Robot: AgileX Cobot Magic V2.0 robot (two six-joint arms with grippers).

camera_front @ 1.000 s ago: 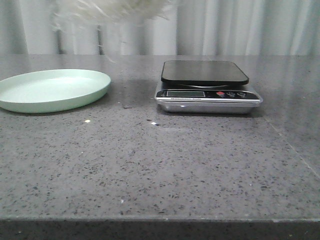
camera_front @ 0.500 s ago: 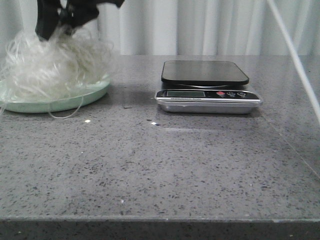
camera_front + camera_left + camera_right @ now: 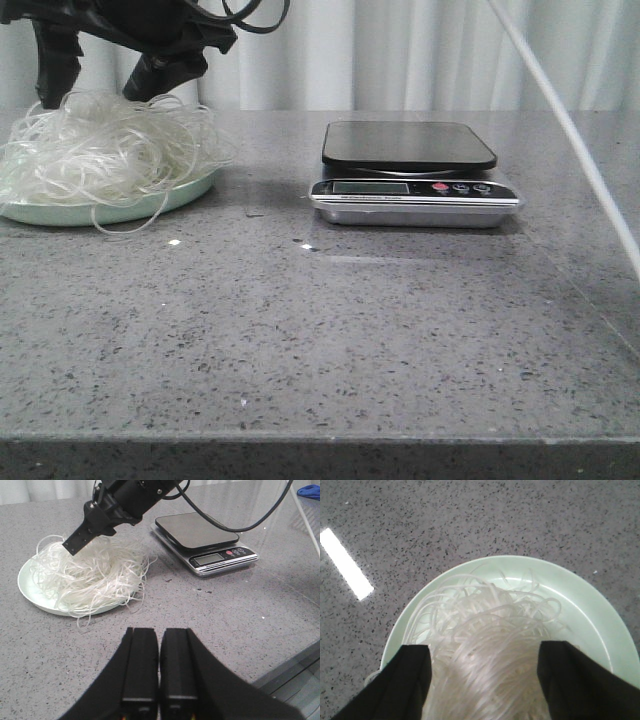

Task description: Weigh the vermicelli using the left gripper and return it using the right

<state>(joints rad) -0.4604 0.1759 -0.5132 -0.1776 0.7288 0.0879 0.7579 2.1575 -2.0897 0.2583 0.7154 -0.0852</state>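
The vermicelli (image 3: pixel 100 150) lies as a loose whitish tangle on the pale green plate (image 3: pixel 60 213) at the far left of the table. A few strands hang over the plate's rim. My right gripper (image 3: pixel 95 97) hangs just above the tangle, open, with a black finger on each side. In the right wrist view the fingers (image 3: pixel 415 680) stand wide apart over the vermicelli (image 3: pixel 490 615) and plate (image 3: pixel 600 615). My left gripper (image 3: pixel 160 632) is shut and empty, held high and back from the plate (image 3: pixel 25 577) and vermicelli (image 3: pixel 90 575).
A digital scale (image 3: pixel 410 145) with a black platform stands at mid-table, right of the plate, nothing on it; it also shows in the left wrist view (image 3: pixel 200 530). A thin white line (image 3: pixel 570 130) slants across the right side. The table's front edge (image 3: pixel 320 438) is near.
The vermicelli came down from above onto the plate, which was empty before. My right gripper let it go, opened, and came down lower; the tangle has spread and settled.
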